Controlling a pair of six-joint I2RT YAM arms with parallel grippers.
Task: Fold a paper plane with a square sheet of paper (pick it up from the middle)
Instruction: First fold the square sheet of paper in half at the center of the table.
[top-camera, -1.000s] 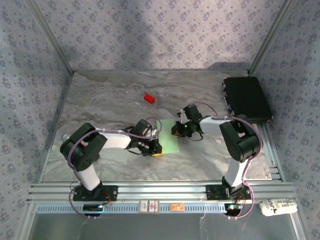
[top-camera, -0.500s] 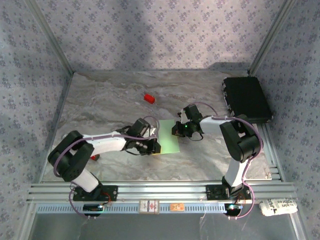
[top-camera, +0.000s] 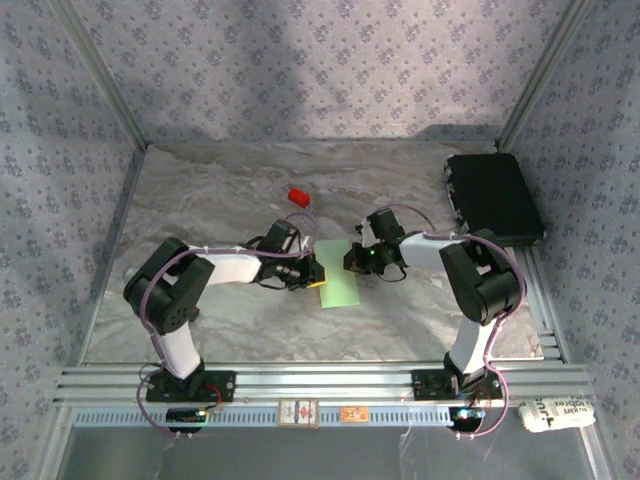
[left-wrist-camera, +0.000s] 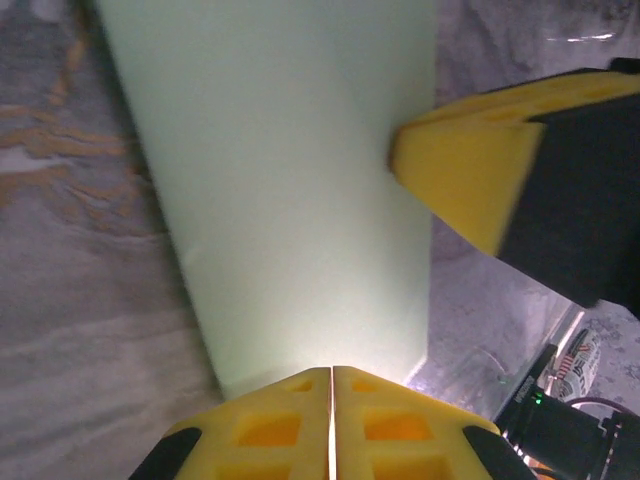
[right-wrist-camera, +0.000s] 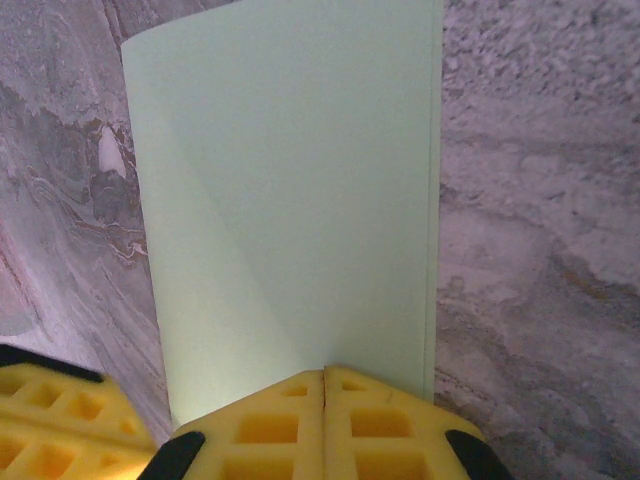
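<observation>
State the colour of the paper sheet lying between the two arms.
The paper sheet is plain pale green, clearest in the right wrist view.

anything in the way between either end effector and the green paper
Nothing visible. The left end effector and the right end effector are both shut, with their tips right at the edges of the square sheet of paper. The red block lies well apart, farther back.

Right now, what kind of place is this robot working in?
Likely a robot lab test cell: a marble-patterned table enclosed by patterned fabric walls on an aluminium frame.
</observation>
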